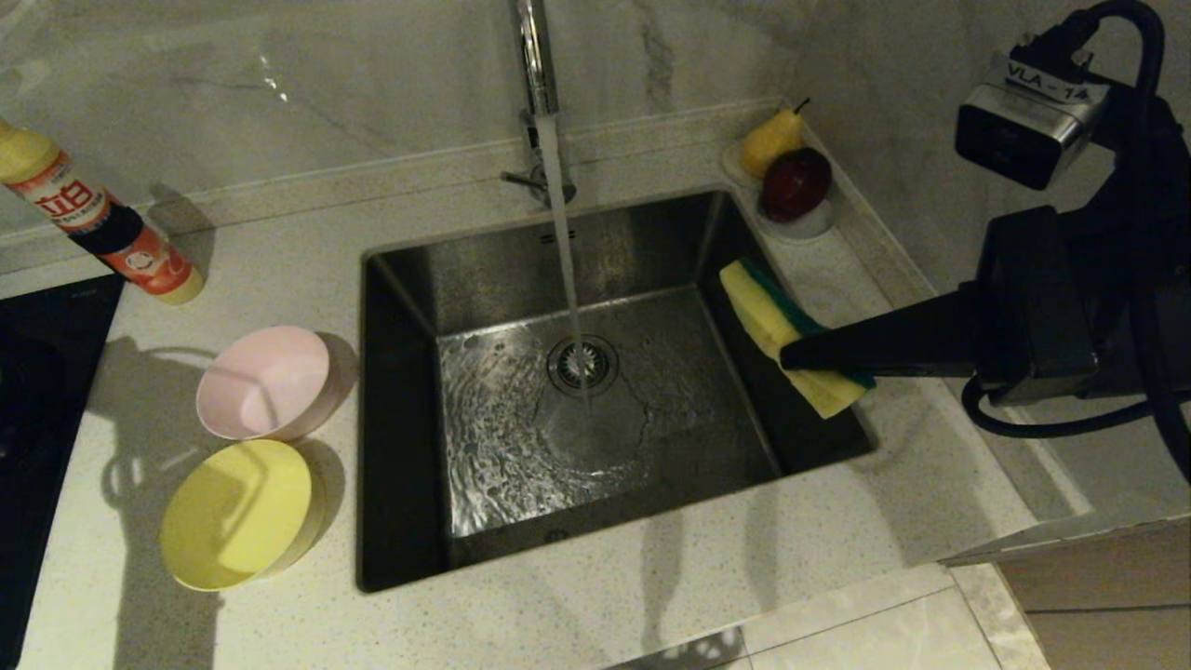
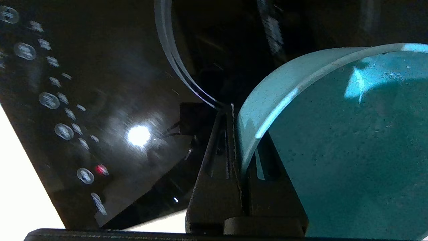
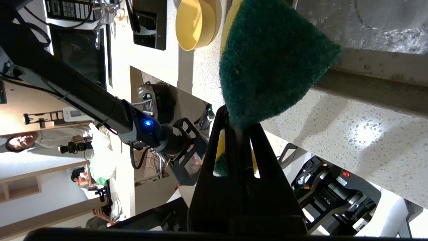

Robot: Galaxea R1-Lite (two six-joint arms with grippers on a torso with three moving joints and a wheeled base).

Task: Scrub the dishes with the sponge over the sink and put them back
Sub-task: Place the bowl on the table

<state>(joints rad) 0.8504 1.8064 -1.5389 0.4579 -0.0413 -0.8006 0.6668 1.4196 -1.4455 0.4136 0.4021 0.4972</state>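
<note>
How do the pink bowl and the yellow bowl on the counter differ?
The pink bowl sits farther back, toward the soap bottle; the yellow bowl sits nearer the counter's front edge. The pink bowl is pale, the yellow bowl bright. Both are round, empty, upright and stand left of the sink.

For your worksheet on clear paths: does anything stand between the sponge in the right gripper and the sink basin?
Nothing visible does. The right gripper holds the sponge at the sink's right rim; only running water falls mid-basin.
</note>
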